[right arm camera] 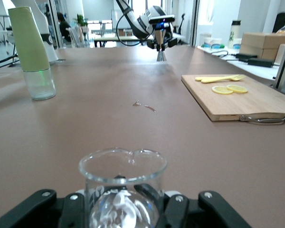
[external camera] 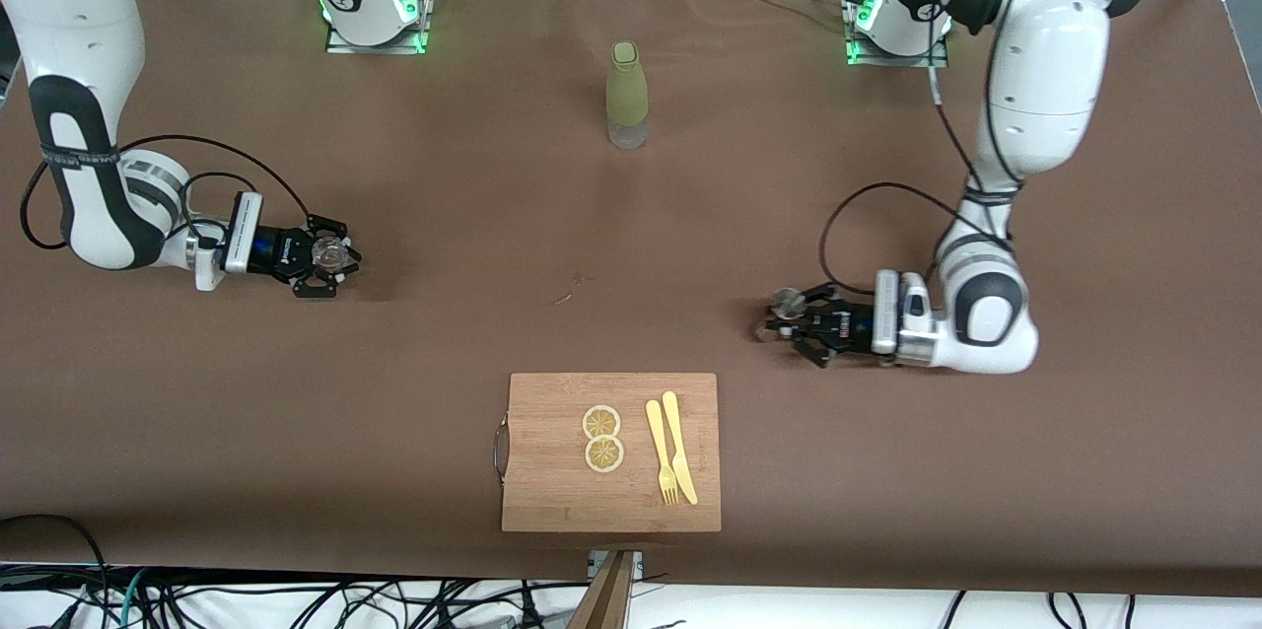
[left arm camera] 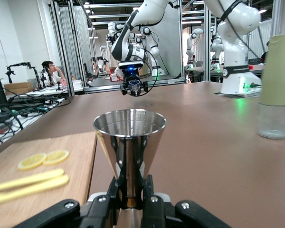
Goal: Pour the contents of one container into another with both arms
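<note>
Brown cloth covers the table. In the front view we see the right gripper, at the right arm's end of the table, clamped on the clear glass cup. The left gripper, at the left arm's end, is clamped on the metal jigger. Both vessels stand upright between their jaws, well apart from each other. An olive-green bottle and a wooden board with lemon slices and a yellow knife and fork lie off the line between the two grippers.

In the left wrist view, the jigger rises from between the left jaws, which pinch its narrow waist, long axis vertical, mouth up. The right gripper shows straight ahead, facing this one.

In the right wrist view, the cup sits between the right jaws, gripped low, its pouring lip pointing away from the wrist. The jigger hangs in the left gripper directly ahead.

We judge that this gap will widen as the left gripper carries the jigger away, and both grippers will soon open. The left arm is nearer the table's middle.
</note>
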